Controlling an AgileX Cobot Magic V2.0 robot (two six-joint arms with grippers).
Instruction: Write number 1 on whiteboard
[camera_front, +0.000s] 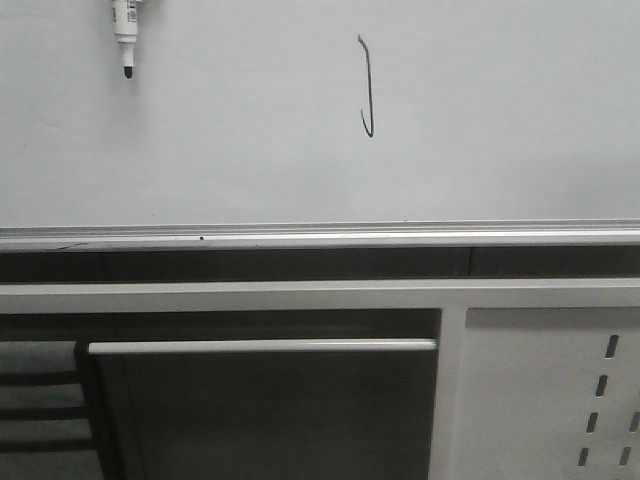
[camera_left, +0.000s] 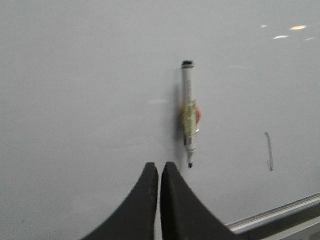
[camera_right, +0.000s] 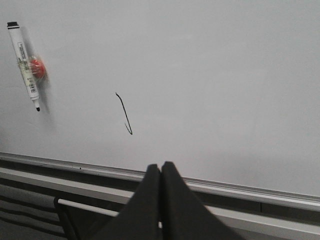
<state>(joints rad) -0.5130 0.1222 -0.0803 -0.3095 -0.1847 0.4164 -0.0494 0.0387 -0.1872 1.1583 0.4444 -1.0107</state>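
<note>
The whiteboard (camera_front: 250, 140) fills the upper part of the front view, glossy grey-white. On it is the number 1 (camera_front: 367, 88), a thin black vertical stroke with a hook at its bottom, which also shows as the number 1 (camera_right: 124, 114) and faintly as the number 1 (camera_left: 269, 151). A white marker (camera_front: 125, 35) hangs tip-down on the board at the upper left, with an orange-red piece at its middle (camera_right: 36, 68). My left gripper (camera_left: 159, 166) is shut and empty, back from the board. My right gripper (camera_right: 160, 166) is shut and empty, back from the board.
A silver rail (camera_front: 320, 238) edges the board below. Under it runs a dark gap and a white frame bar (camera_front: 300, 295). A white slotted metal panel (camera_front: 560, 400) stands at the lower right, and a dark panel with a pale bar (camera_front: 260, 346) at the lower middle.
</note>
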